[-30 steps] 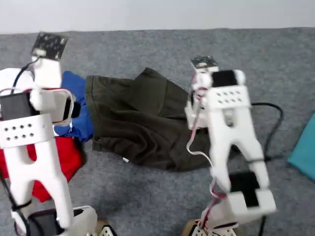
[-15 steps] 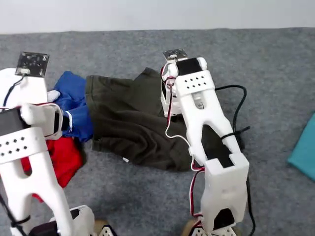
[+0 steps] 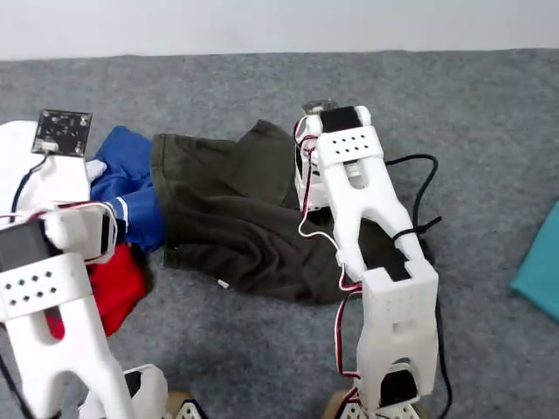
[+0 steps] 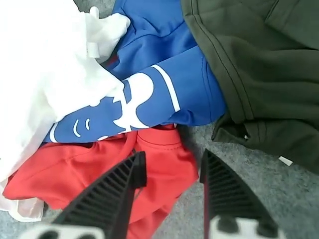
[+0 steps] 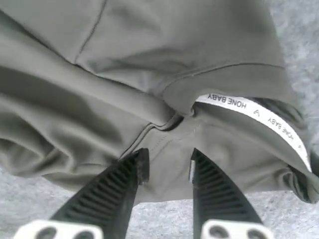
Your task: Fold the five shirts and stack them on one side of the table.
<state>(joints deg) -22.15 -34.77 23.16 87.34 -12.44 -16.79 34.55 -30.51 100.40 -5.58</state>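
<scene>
Right gripper hangs open over the crumpled dark olive cotton shirt, mid-table; left gripper, also open, hangs above the red fabric shirt near the left edge of the grey felt table.

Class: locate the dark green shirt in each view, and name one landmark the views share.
High view: dark green shirt mid-table, right of the blue shirt.
Left wrist view: touching the blue shirt, beyond the left gripper.
Right wrist view: beneath the right gripper.
Shared landmark: grey table.
</scene>
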